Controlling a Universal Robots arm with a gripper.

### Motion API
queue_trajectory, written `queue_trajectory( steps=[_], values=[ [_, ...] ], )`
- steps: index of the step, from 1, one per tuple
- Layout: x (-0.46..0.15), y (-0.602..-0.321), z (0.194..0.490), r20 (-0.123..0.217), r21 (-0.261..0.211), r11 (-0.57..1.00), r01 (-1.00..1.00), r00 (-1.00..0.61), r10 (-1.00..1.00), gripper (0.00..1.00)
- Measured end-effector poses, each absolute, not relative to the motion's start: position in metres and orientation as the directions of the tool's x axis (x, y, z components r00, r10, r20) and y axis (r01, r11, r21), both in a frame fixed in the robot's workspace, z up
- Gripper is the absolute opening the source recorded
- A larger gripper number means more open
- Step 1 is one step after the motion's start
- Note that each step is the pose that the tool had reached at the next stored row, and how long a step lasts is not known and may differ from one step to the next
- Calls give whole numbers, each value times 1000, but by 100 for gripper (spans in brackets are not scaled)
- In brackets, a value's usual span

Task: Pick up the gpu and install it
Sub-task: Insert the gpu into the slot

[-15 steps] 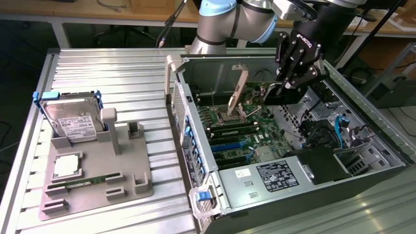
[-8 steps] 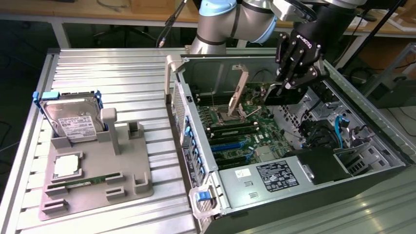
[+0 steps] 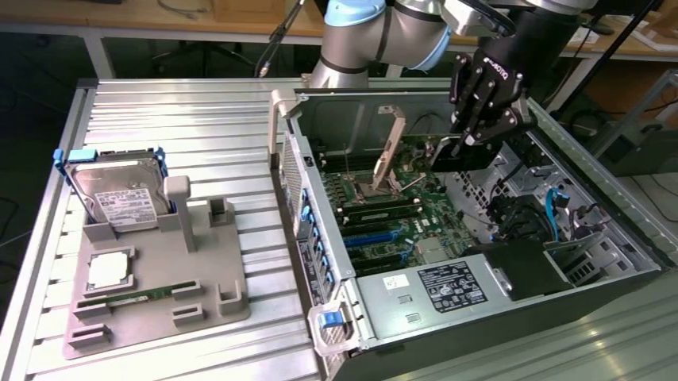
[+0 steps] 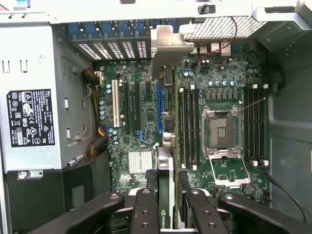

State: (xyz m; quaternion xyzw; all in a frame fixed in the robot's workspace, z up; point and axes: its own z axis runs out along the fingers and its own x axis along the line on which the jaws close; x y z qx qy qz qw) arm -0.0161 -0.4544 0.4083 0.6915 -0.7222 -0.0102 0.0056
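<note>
My gripper (image 3: 474,136) hangs inside the open computer case (image 3: 593,182), above the motherboard (image 3: 387,218). It is shut on the gpu (image 3: 462,155), a dark card held below the black fingers. In the wrist view the gpu (image 4: 165,168) appears edge-on between the fingers (image 4: 144,207), with its silvery end bracket (image 4: 168,44) toward the case's rear slot openings. The card hovers over the board, roughly in line with the blue expansion slot (image 4: 159,107), and is apart from it.
The CPU socket (image 4: 222,131), memory slots (image 4: 189,124) and power supply (image 3: 445,286) sit inside the case. On the ribbed table at the exterior view's left, a grey fixture (image 3: 159,294) holds a hard drive with blue rails (image 3: 119,190), a processor chip (image 3: 109,270) and a memory stick (image 3: 143,295).
</note>
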Motion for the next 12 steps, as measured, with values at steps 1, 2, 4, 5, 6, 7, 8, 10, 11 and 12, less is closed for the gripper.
queue_trajectory(
  steps=[1,2,4,5,6,7,8,10,11,12],
  values=[
    [-16,-454,408,-6,22,43,-999,-43,-999,27],
    [-16,-454,408,-6,21,43,-999,-43,-999,27],
    [-16,-454,407,-6,18,43,-999,-43,-999,27],
    [-16,-454,407,-6,17,43,-999,-43,-999,27],
    [-16,-454,407,-6,16,43,-999,-43,-999,27],
    [-16,-454,406,-6,15,43,-999,-43,-999,27],
    [-17,-454,406,-6,14,43,-999,-44,-999,27],
    [-17,-454,406,-6,12,43,-999,-43,-999,27],
    [-18,-454,405,-6,11,43,-999,-43,-999,27],
    [-18,-454,405,-7,11,43,-999,-43,-999,27]
  ],
)
